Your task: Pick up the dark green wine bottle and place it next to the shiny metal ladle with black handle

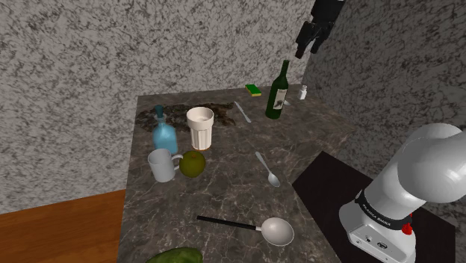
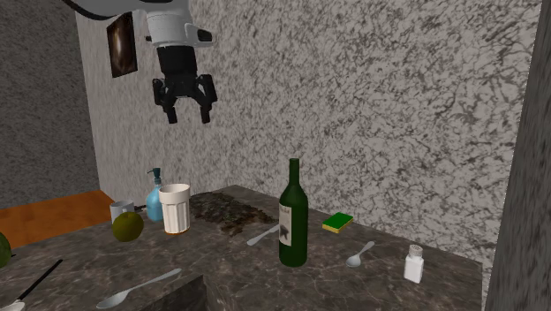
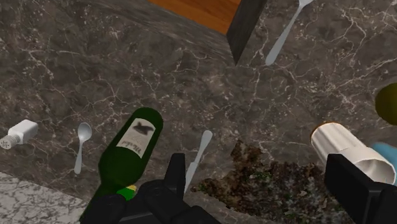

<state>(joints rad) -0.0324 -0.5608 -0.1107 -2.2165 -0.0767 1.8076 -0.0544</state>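
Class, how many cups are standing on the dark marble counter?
2. A white mug stands beside the green fruit. A ribbed white cup stands farther back in the shoulder view, next to the blue bottle. None seems hidden.
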